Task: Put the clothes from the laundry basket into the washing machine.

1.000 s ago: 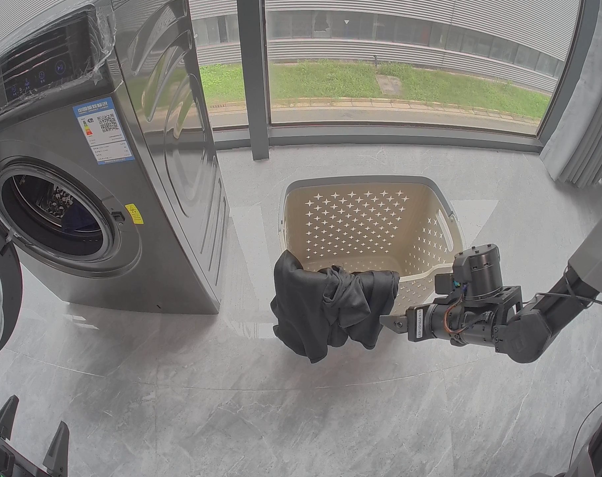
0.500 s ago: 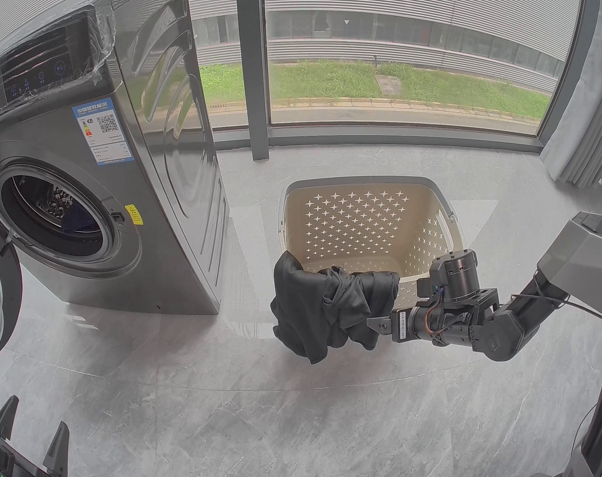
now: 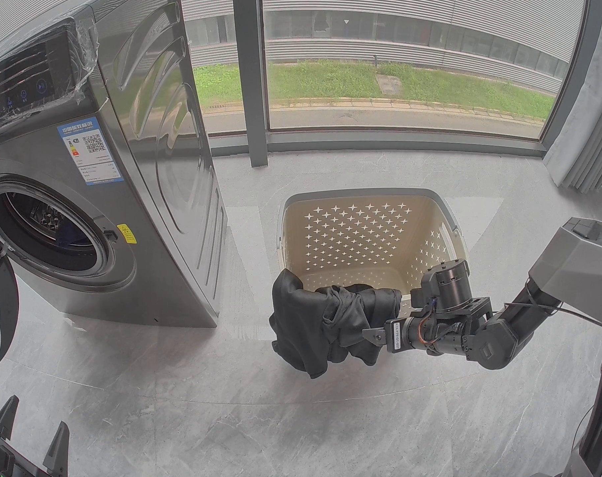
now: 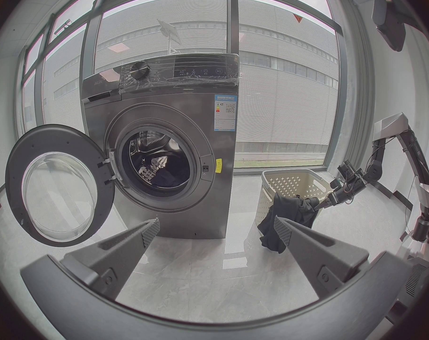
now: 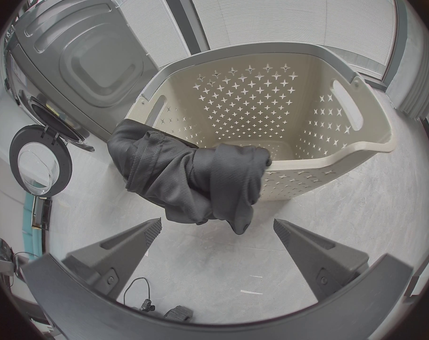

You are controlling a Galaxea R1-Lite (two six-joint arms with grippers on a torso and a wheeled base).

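Dark grey crumpled garment [image 3: 327,322] hangs over the near rim of the cream plastic laundry basket w/ star-shaped holes [image 3: 367,230]. Part of it is inside, most spills down the outer wall toward the grey tiled floor [image 3: 248,405]. Right gripper [image 3: 372,336] sits low and roughly level at the garment's edge on the robot's right, fingers [image 5: 129,246] spread wide, nothing btwn them. Head view can't settle whether a tip touches cloth; wrist view puts the bundle just ahead of the open fingers.

Left gripper [image 3: 36,413] is low near the floor, well apart from the basket, fingers spread, empty. Grey front-load washing machine [image 3: 155,167] stands on the robot's left of the basket w/ its round door [image 4: 58,185] swung open and some dark cloth [image 4: 169,175] in the drum.

Step in hand, prob.: grab the garment. To do it well:
- Push fwd until the thick bunched fold sits deep btwn the fingers, not just a thin hem, since loose cloth slips.
- Aim at the rolled lump on the rim but keep the tips off the plastic, else the basket gets pinched or dragged.
- Close fully, then lift straight up before swinging away, so the hanging part clears the rim w/o tipping the basket.
- Cloth is limp and will trail, so carry it high off the floor and feed it into the drum bunch-first.
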